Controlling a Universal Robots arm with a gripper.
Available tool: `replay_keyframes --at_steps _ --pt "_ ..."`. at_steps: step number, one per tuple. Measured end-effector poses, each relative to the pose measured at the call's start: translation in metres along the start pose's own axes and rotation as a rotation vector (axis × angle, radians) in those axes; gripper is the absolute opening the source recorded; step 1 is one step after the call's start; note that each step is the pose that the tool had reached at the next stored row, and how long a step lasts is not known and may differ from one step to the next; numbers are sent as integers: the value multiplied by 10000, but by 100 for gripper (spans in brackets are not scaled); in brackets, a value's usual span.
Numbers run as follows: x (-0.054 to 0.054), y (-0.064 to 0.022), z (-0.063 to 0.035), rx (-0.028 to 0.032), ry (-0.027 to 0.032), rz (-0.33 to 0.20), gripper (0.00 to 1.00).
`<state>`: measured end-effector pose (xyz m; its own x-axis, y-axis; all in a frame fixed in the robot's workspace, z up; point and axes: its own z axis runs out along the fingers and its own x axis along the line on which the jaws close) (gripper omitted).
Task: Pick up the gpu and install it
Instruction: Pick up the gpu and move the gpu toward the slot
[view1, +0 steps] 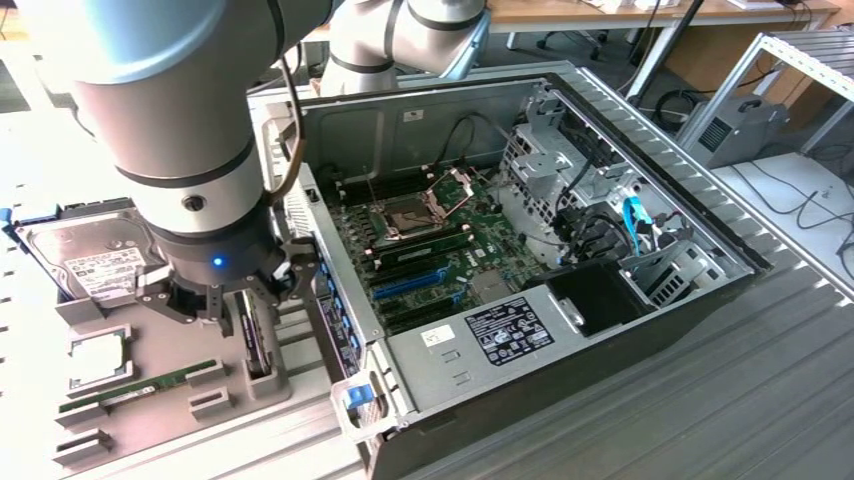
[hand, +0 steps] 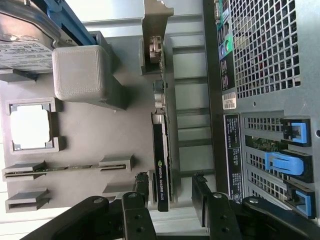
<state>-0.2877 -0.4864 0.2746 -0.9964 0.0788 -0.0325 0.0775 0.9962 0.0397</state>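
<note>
One gpu (view1: 255, 348) (hand: 161, 165) is seen, stood on its long edge in a slot of the grey tray (view1: 174, 350) (hand: 100, 135), at the side of the tray nearest the computer case (view1: 441, 385) (hand: 260, 50). Its silver end bracket (hand: 155, 35) is pointed away from the wrist. The card's near end is straddled by the gripper (view1: 238, 318) (hand: 170, 176). The two black fingers (hand: 141, 187) are held partly apart, one on each side of the card. A gap is visible between the card and the finger on the case side, so the card is not clamped. Whether the other finger is touching it cannot be told.

On the same tray one hard drive (view1: 100, 265) (hand: 25, 45) with a white label, one square processor (view1: 94, 360) (hand: 30, 127) and one narrow RAM stick (view1: 134, 390) (hand: 55, 169) are laid out, each in its own holder.

One case is placed just beside the tray, at the exterior view's right, lying with its side off. The motherboard (view1: 441, 250) is exposed inside. Three blue latches (hand: 285, 162) are counted on its rear panel in the wrist view.
</note>
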Motion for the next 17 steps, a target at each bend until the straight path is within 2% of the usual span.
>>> replay_keyframes --at_steps 17 --pt "3 -3 78 1 0 5 48"
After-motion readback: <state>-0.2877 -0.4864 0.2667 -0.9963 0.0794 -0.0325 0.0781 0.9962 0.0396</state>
